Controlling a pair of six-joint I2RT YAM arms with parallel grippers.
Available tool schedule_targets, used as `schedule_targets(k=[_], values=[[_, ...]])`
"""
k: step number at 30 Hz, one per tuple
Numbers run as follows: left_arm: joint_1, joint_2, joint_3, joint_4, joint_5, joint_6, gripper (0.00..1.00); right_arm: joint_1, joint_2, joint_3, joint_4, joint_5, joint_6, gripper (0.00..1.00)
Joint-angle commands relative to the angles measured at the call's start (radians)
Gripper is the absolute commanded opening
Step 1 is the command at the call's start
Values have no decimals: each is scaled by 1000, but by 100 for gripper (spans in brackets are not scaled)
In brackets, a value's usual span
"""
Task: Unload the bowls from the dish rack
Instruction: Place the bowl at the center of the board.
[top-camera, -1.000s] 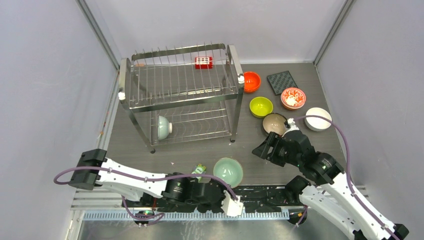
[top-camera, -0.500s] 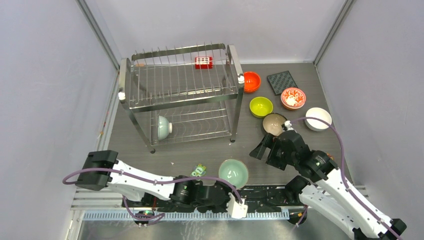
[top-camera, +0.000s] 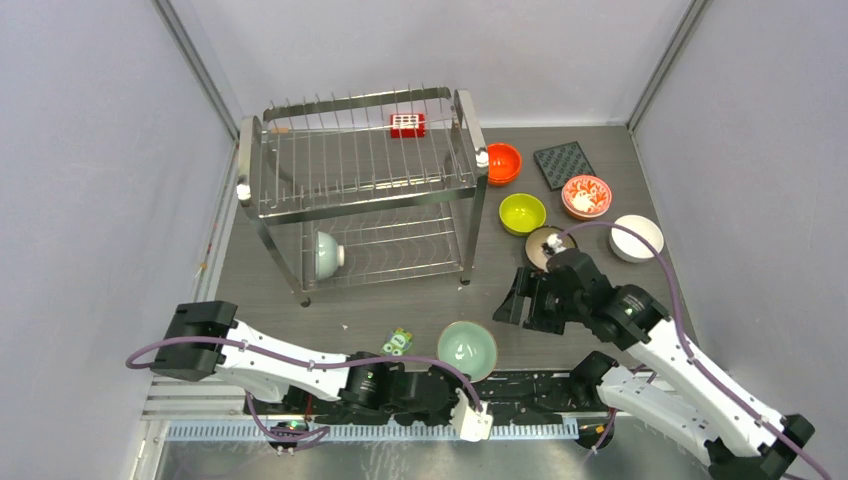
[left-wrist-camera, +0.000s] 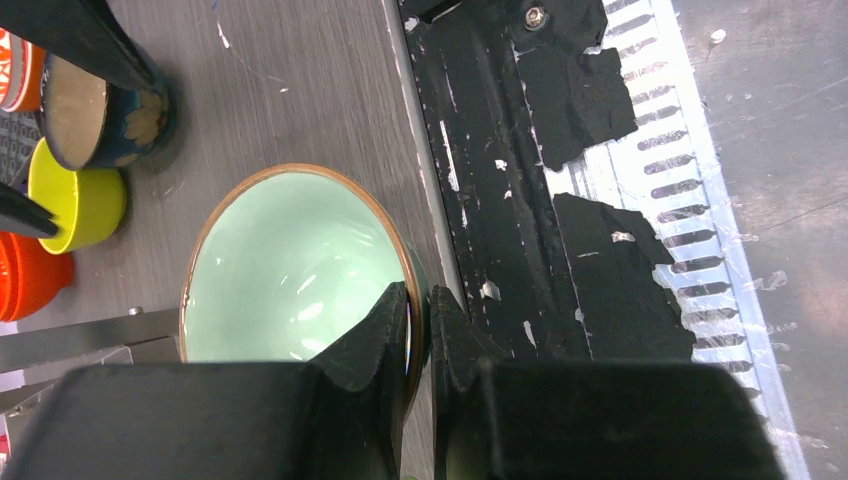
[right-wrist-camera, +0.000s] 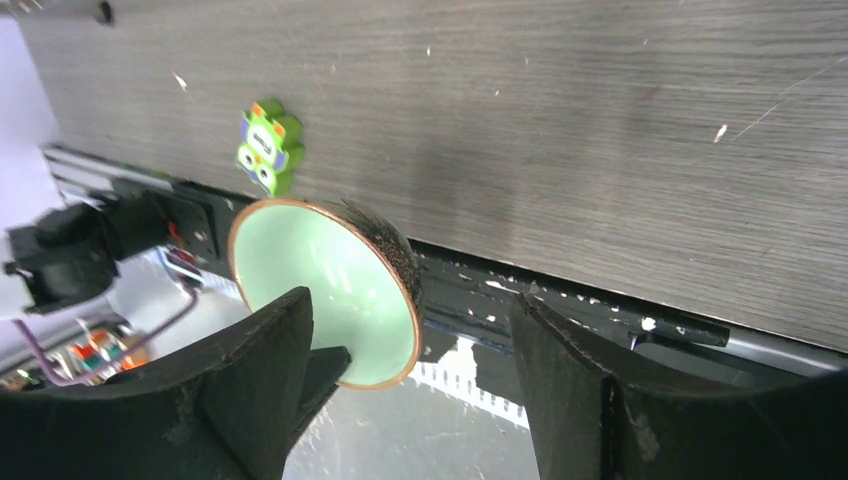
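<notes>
Left gripper (left-wrist-camera: 420, 305) is clamped tight on the rim of the green bowl (left-wrist-camera: 290, 270), right at the near edge of the table (top-camera: 400, 300). Right gripper (right-wrist-camera: 412, 300) hangs wide open with nothing in it, just beside the dark bowl (top-camera: 545, 245). One pale bowl (top-camera: 325, 255) sits on its side in the lower tier of the rack (top-camera: 470, 130).

Your dark wood-grain table (top-camera: 400, 300) carries the dish rack (top-camera: 360, 190) on its far left. To the right stand an orange bowl (top-camera: 503, 163), a dark square mat (top-camera: 563, 163), a red-flowered bowl (top-camera: 586, 195), a yellow-green bowl (top-camera: 522, 213), a white bowl (top-camera: 645, 240) and a dark bowl (top-camera: 540, 245). A small green toy (top-camera: 399, 342) lies near the front edge, just beside a tilted pale green bowl (top-camera: 467, 349).
</notes>
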Motion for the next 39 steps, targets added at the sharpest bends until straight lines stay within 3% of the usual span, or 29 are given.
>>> schedule_targets(k=[1,11,21,26,36,39], values=[[-5,-54,7,116,-20,22,0,86,89,46,13,-11,-57,75],[-21,-91,-13,116,-52,-9,0,275,247,66,62,92,-61,54],[-40,-82,-10,108,-45,-43,0,366,322,51,111,148,-52,49],[-54,-78,-18,119,-52,-50,0,386,330,30,123,202,-40,42],[-58,-78,-38,146,-67,-66,0,414,356,20,161,202,-35,20],[-60,-78,-37,138,-71,-76,0,430,360,22,171,207,-35,8]])
